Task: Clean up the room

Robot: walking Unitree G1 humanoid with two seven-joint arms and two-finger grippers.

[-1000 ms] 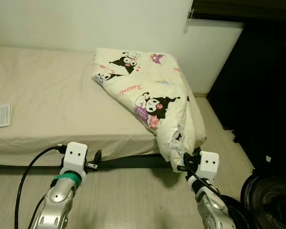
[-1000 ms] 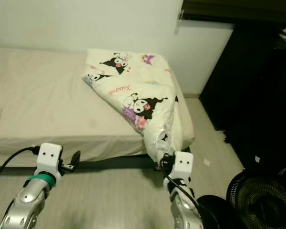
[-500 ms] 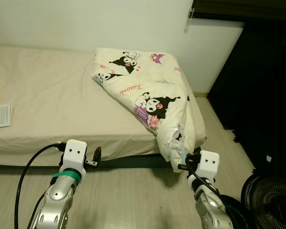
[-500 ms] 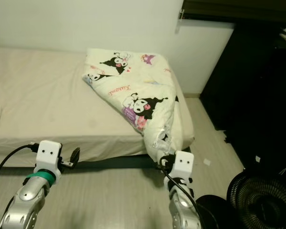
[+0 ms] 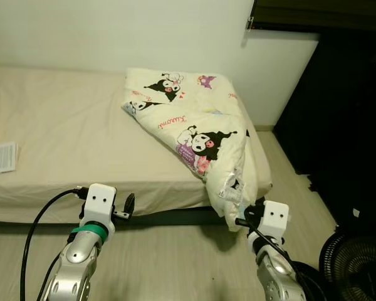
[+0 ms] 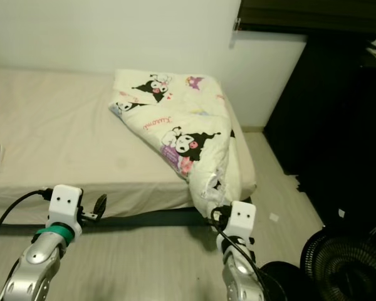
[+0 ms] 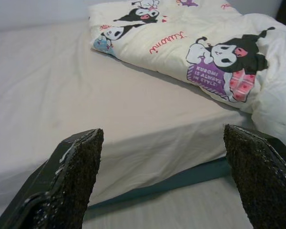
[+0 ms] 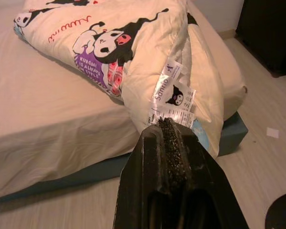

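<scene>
Paper (image 5: 1, 157) cut by frame edge, print unreadable; fan (image 5: 357, 263) cropped at corner; bed (image 5: 62, 125) runs past edge.

Cream comforter (image 5: 194, 122) with black-and-white cartoon characters and red lettering on a plain beige bed (image 5: 62, 138).
</scene>
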